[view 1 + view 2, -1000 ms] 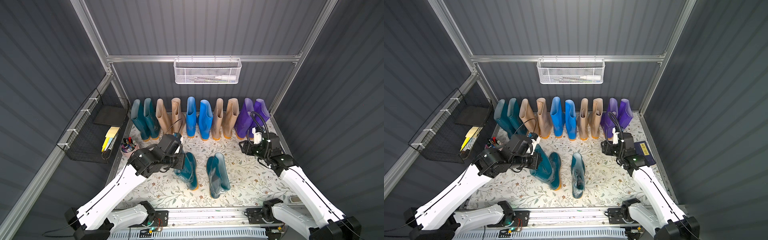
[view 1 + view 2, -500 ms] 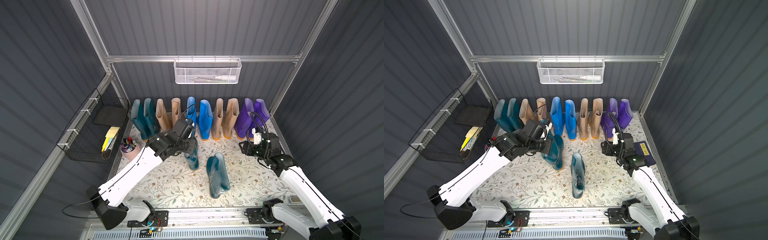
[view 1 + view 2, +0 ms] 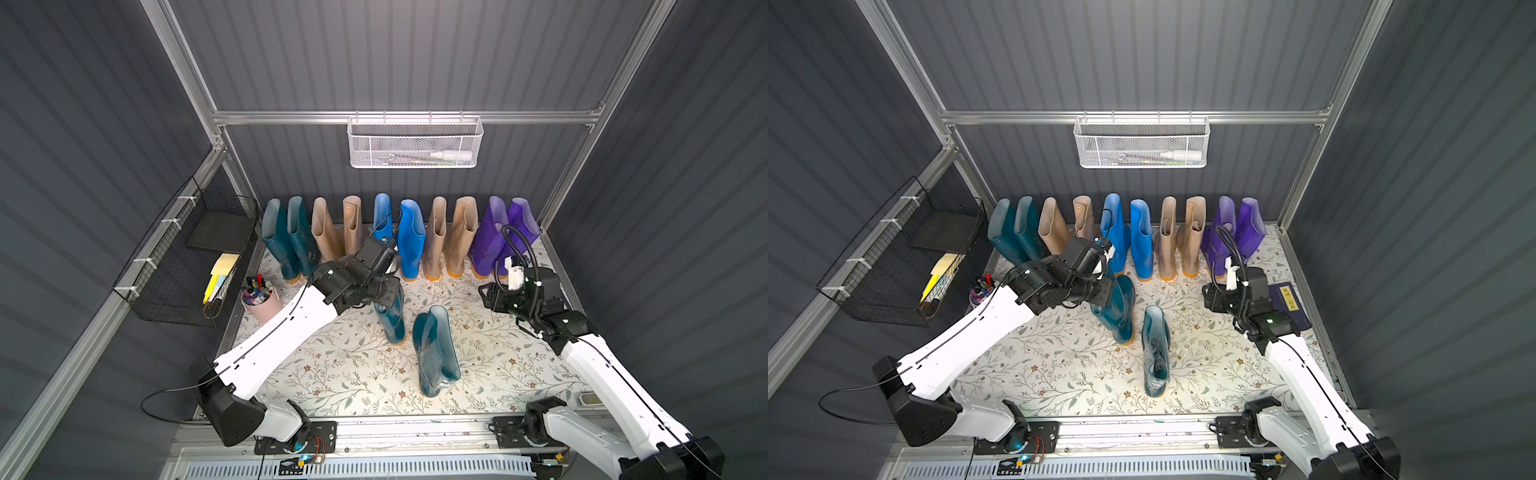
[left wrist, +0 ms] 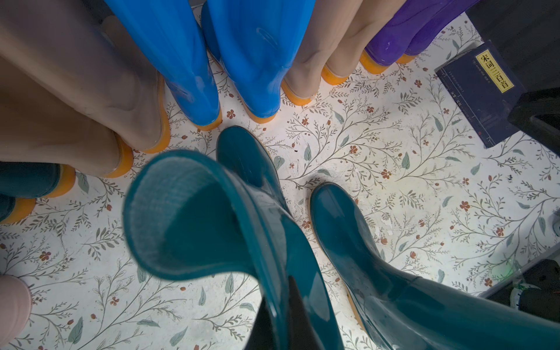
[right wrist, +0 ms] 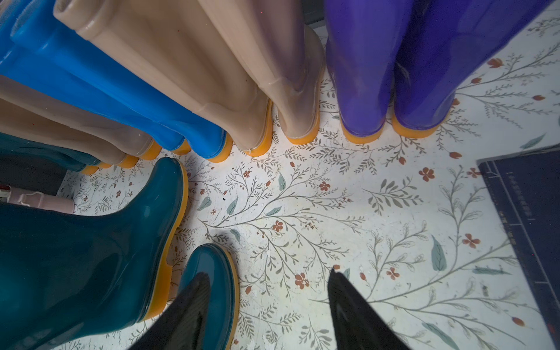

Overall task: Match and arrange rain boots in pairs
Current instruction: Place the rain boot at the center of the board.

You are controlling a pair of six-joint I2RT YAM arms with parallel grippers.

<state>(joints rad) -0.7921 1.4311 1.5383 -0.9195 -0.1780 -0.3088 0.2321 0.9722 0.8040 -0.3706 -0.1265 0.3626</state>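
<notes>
- In both top views, ten boots (image 3: 411,241) stand in a row along the back wall (image 3: 316,174). The floral mat (image 3: 332,374) in front is open floor except for two dark teal boots, a pen cup at the left and a book at the right.
- The left gripper (image 3: 385,291), arm stretched forward, is clenched on the upright held teal boot (image 3: 392,322), whose toe points toward the row. The free teal boot (image 3: 1156,353) stands just beside it.
- Left wrist view: a finger (image 4: 295,306) pinches the shaft rim.
- Right wrist view: the right gripper (image 5: 268,274) hangs over bare mat near the purple boots (image 5: 394,75), jaws parted and empty.
</notes>
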